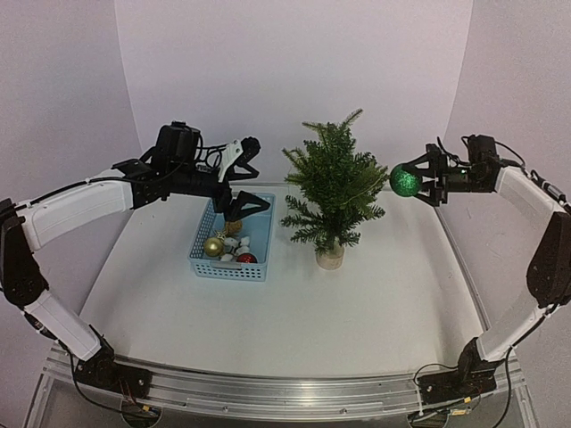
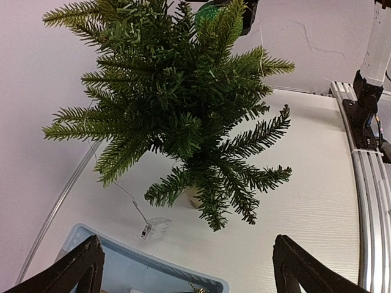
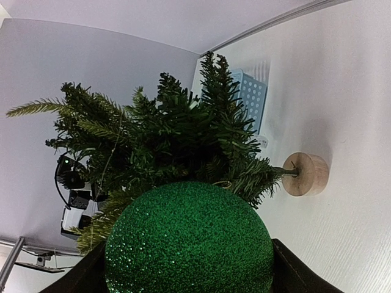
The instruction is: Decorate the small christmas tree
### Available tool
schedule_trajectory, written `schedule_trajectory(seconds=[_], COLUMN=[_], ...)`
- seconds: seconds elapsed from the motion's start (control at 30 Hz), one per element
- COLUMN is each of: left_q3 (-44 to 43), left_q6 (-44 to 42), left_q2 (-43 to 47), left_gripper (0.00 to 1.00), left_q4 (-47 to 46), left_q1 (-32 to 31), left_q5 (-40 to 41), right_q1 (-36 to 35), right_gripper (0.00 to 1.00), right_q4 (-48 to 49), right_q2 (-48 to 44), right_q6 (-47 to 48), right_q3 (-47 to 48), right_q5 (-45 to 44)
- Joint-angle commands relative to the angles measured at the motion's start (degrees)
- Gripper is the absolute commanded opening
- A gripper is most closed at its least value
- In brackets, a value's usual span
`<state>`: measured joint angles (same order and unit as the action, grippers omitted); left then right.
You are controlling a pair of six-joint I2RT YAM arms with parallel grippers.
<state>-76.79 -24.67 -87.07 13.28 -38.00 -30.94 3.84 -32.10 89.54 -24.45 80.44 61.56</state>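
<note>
On the white table (image 1: 357, 312), the small christmas tree (image 1: 335, 192) stands upright just right of the blue basket (image 1: 202, 260). The right gripper (image 1: 415, 181) clasps a green glitter ball (image 1: 404, 181) beside its branches; the left gripper (image 1: 251, 176) gapes wide over the basket.

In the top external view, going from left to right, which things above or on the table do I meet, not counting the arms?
blue basket → small christmas tree → green glitter ball
</note>
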Motion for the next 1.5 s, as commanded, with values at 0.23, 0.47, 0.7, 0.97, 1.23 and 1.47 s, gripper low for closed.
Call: schedule_trajectory(seconds=[0.23,0.47,0.7,0.97,1.23,1.47], left_q3=[1.0,1.2,1.7,1.6,2.0,2.3], left_q6=[-1.8,-2.2,-2.3,-2.4,-2.2,-2.7], left_q2=[1.6,1.5,1.8,1.6,1.9,2.3], left_gripper=[0.95,0.95,0.95,0.96,0.96,0.96], left_q4=[-2.0,-2.3,-2.2,-2.5,-2.6,-2.6], left_q1=[-0.2,-0.2,-0.3,-0.2,-0.2,-0.3], left_q5=[-0.1,-0.3,0.2,0.0,0.1,0.3], right_q1=[-0.1,-0.1,-0.3,-0.4,-0.4,-0.4], right_gripper=[0.31,0.29,0.28,0.26,0.26,0.25], right_q4=[1.3,1.5,1.5,1.6,1.4,1.4], right_q2=[-5.0,-2.4,-1.3,1.2,1.6,1.8], right_q6=[-1.5,-2.5,-2.7,-2.1,-2.1,-2.7], right_q3=[1.4,0.3,-2.1,-1.0,-0.7,-0.7], right_q5=[2.8,1.3,1.1,0.7,-2.4,-4.0])
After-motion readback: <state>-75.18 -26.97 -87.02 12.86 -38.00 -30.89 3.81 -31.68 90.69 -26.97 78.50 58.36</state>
